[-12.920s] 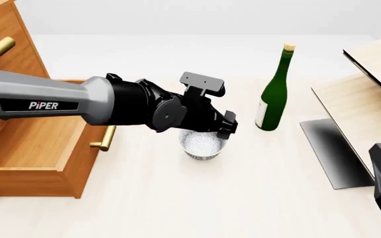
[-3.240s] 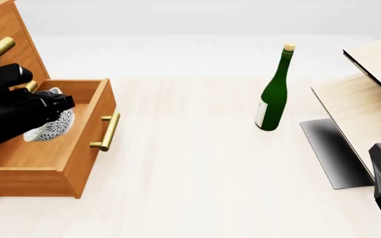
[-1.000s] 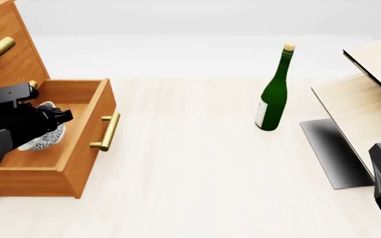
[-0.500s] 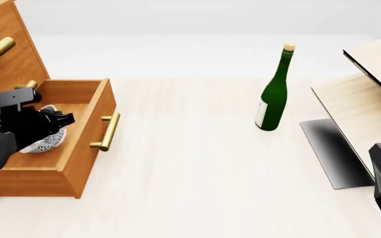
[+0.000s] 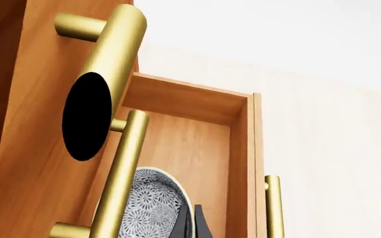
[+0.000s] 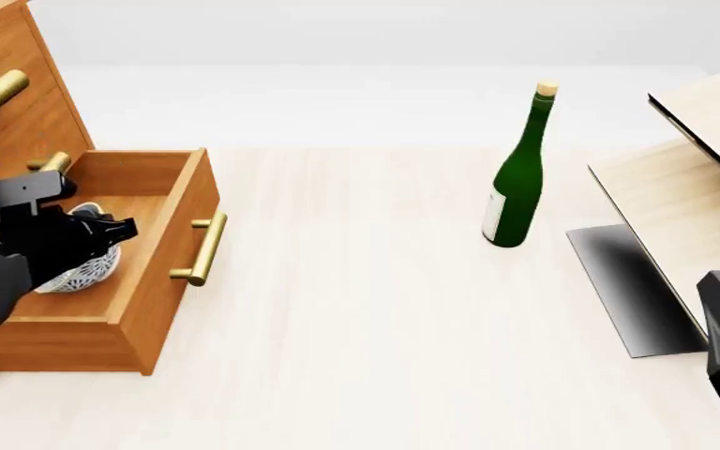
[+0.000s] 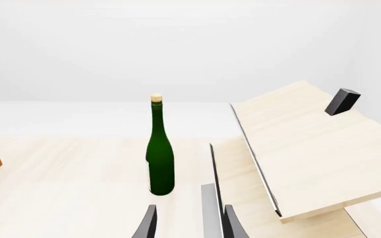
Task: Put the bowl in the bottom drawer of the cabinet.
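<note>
Place: simulated tabletop, rendered w/ flat white backdrop | Evidence: pale wood table [image 6: 373, 309], orange-brown cabinet [image 6: 10, 84] w/ brass handles, green bottle [image 6: 517, 178], light-wood furniture [image 6: 697, 178] | No room type can be told.

Speckled bowl [image 6: 85, 267] tilted inside open bottom drawer [image 6: 147, 291]

Bright, even light everywhere; the renders are crisp, nothing blurred. The green bottle [image 6: 514, 178] shows a faint sheen, the brass handle [image 5: 104, 84] soft highlights.
</note>
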Controlling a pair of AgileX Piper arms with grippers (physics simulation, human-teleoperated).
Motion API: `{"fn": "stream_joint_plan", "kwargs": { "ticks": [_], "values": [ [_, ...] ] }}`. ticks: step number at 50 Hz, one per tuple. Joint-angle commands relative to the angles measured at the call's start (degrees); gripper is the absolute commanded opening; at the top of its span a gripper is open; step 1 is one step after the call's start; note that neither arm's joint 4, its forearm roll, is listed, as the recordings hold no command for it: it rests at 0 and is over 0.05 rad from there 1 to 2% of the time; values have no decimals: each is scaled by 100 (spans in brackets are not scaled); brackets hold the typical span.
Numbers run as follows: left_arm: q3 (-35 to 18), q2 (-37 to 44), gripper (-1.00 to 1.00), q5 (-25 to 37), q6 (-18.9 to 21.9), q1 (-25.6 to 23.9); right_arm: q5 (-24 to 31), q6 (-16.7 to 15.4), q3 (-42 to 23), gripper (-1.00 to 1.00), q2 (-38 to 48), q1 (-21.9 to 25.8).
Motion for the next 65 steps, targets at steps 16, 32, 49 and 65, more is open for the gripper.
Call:
{"fn": "stream_joint_plan", "kwargs": {
  "ticks": [16,32,49,65],
  "values": [
    [-34,86,100,-93,-196,-77,0,-1,0,100,0,-1],
    [0,-406,100,26,-155,158,0,0,0,100,0,0],
    [-43,-1000,100,172,-393,-248,0,0,0,100,-1,0],
    [4,-1546,100,287,-740,-548,0,-1,0,100,1,1]
  ]
}}
